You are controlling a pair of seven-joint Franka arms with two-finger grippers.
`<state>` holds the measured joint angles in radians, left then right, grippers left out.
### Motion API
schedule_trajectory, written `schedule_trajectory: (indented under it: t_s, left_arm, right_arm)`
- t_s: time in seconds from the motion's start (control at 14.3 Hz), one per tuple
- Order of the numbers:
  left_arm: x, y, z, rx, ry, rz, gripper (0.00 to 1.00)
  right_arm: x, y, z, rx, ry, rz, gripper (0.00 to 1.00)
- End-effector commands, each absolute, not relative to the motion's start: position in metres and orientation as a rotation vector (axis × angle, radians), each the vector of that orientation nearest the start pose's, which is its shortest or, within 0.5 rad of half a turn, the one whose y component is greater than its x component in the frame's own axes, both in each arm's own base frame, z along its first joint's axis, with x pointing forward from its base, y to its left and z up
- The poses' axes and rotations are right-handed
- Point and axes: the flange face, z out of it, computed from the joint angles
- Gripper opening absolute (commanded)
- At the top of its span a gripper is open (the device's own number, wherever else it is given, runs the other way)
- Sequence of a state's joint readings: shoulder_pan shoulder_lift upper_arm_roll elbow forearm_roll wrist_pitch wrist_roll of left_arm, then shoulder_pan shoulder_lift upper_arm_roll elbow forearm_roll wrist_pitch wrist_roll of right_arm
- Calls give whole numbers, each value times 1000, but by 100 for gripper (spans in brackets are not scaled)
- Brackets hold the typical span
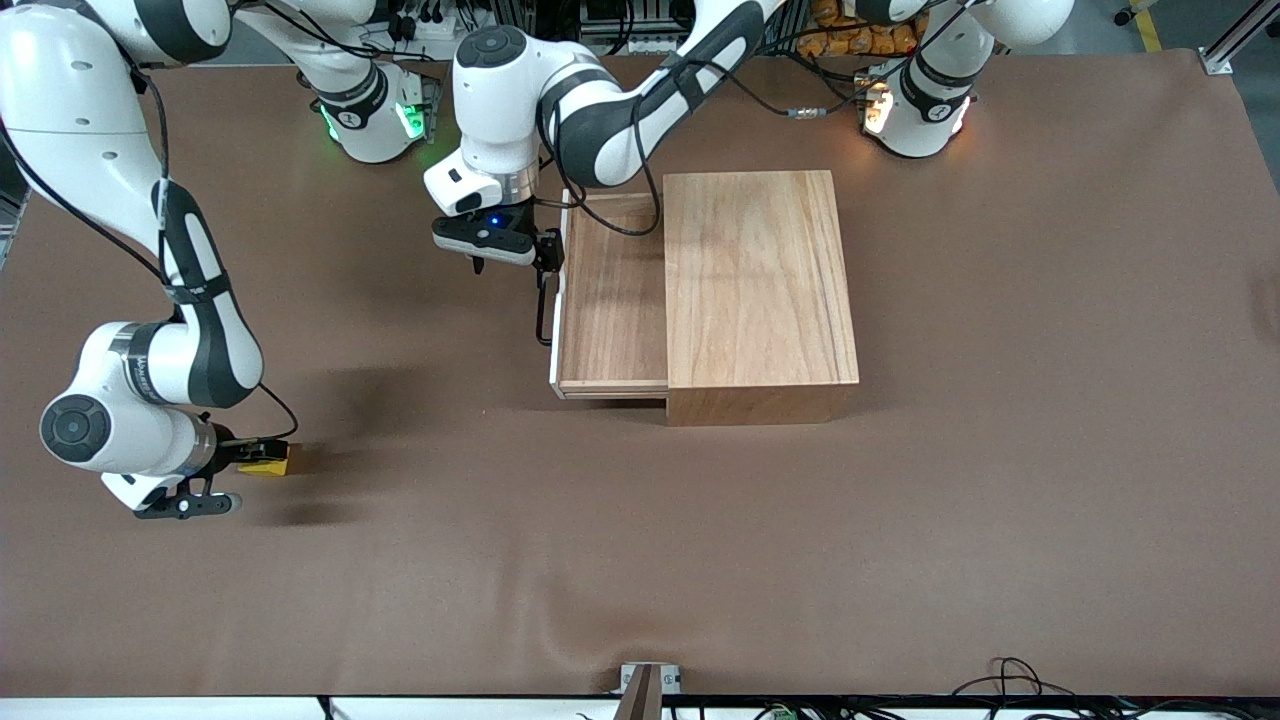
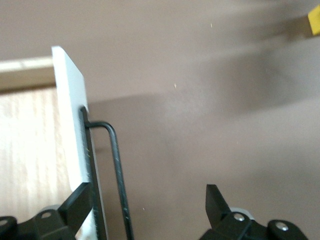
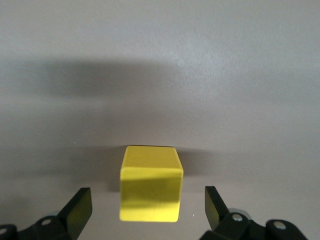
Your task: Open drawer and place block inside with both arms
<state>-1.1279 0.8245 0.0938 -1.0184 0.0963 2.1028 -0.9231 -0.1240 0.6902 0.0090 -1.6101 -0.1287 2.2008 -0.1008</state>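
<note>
At the right arm's end of the table, the right gripper (image 1: 238, 462) is down low at the block (image 1: 268, 460), a small yellow cube lying on the brown table (image 1: 700, 560). In the right wrist view the two black fingers (image 3: 75, 210) stand wide apart with the block (image 3: 151, 183) between them, a clear gap on each side, so the gripper is open and grips nothing. The block rests flat on the table, well apart from the box and nearer to the front camera than the drawer.

Toward the middle, the left arm reaches across from its base, and the left gripper (image 1: 545, 262) sits at the drawer's handle (image 1: 543, 310), a thin black bar on the white front panel (image 1: 557, 300). In the left wrist view its fingers (image 2: 215, 200) are spread apart: one lies on the drawer side of the white panel (image 2: 72, 115), the other on the table side, with the handle (image 2: 117, 170) in the space between and touched by neither. That gripper is open too.

The drawer (image 1: 612, 300) is pulled out of the wooden box (image 1: 757, 280), its light wooden floor showing. The box stands flat on the table, toward the left arm's end from the drawer's front
</note>
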Motion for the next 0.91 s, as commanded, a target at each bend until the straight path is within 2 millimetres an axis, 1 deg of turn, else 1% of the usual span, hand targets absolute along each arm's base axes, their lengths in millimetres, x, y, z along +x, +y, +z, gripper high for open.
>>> schedule_trajectory:
  t_s: [0.0,0.14,0.21,0.28,0.35,0.42,0.49,0.56,0.63,0.7,0.77,0.84]
  left_arm:
    - [409,-657,450,-3210,216,-454,100]
    - [439,-607,502,-3174,92,-413,100]
    - [462,-571,534,-3170,25,-402,100]
    - [484,-534,562,-3163,-27,-395,100]
    - [501,-498,585,-3151,-77,-381,100]
    - [516,-461,605,-3136,-153,-357,100]
    - [533,-421,626,-3129,-230,-353,100]
    - [548,-383,641,-3124,-261,-335,100]
    - [559,-347,650,-3116,-252,-293,100]
    - [573,-305,659,-3123,-279,-247,100]
    - [582,-271,662,-3135,-310,-195,100]
    - [586,-237,670,-3134,-349,-148,100]
  right_arm:
    - [681,-88,210,-3222,-118,129,100]
    - [682,-94,204,-3224,-110,103,100]
    - [682,-94,202,-3223,-118,108,91]
    - [681,-94,202,-3222,-123,110,61]
    - [681,-94,201,-3220,-121,115,35]
    - [679,-93,199,-3219,-119,122,17]
    - [679,-93,199,-3219,-119,122,9]
    - [679,-92,199,-3218,-123,122,8]
    - [679,-91,198,-3218,-126,129,4]
    - [679,-90,199,-3218,-128,129,0]
    - [679,-89,200,-3218,-132,132,0]
    - [679,-90,202,-3217,-147,130,0]
